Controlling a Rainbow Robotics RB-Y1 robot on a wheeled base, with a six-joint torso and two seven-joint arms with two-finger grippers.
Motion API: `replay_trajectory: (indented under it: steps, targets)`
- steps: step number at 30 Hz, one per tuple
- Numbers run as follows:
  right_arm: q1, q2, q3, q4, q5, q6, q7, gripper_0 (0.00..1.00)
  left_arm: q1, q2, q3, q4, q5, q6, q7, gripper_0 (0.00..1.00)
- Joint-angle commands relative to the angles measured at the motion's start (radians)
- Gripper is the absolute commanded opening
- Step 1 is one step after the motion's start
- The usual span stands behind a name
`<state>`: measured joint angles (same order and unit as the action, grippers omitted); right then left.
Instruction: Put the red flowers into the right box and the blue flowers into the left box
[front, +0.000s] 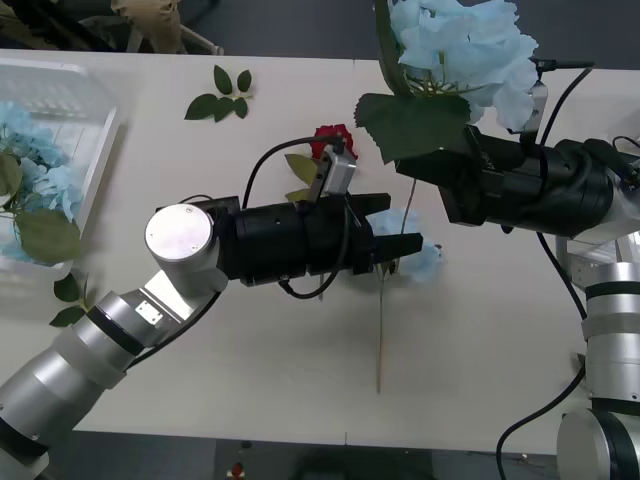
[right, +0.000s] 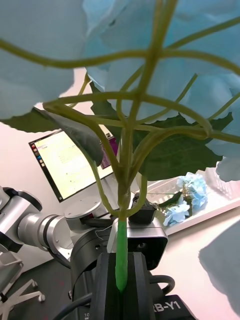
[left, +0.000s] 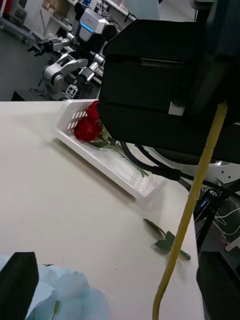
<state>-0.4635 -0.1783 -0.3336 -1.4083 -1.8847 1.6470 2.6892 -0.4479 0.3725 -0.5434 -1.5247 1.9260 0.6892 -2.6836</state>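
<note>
On your far left sits the left box (front: 95, 150), with blue flowers (front: 25, 160) already lying in it. Loose green leaf sprigs (front: 222, 97) lie on the table (front: 200, 380) near it.

In the middle, your left gripper (front: 398, 232) reaches across the table. Its fingers are apart, one on each side of a blue flower's hanging stem. They are not squeezing it yet. Just behind the arm, a red flower (front: 332, 140) lies on the table, partly hidden.

On your right, the right gripper (right: 121, 280) is clamped on the stem of a blue flower held up high (front: 465, 50). Its long stem (left: 192, 200) hangs down between the left gripper's fingers. The right box (left: 107, 160) already holds red flowers (left: 89, 125).

Here is what could go wrong. The two arms are very close, so they could bump. The hanging stem could catch on the left fingers and pull the flower loose. If the left gripper pinches the soft petals and not the stem, that flower could slip out. You could also knock the red flower off its spot.
</note>
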Motion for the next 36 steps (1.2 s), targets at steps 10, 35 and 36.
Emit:
replay_trajectory:
  steps: [10,35,36]
  targets:
    - [-0.029,0.002,0.028,-0.021,-0.001,-0.019,0.016,0.00,-0.029,-0.020,-0.004,-0.012,0.042,-0.033,-0.022,0.00]
    - [-0.029,0.002,0.031,-0.021,0.022,-0.033,0.016,1.00,0.035,0.332,-0.003,-0.012,0.142,-0.037,-0.022,0.00]
    - [-0.029,0.002,0.030,-0.021,0.021,-0.032,0.016,1.00,0.038,0.362,-0.003,-0.012,0.154,-0.037,-0.022,0.00]
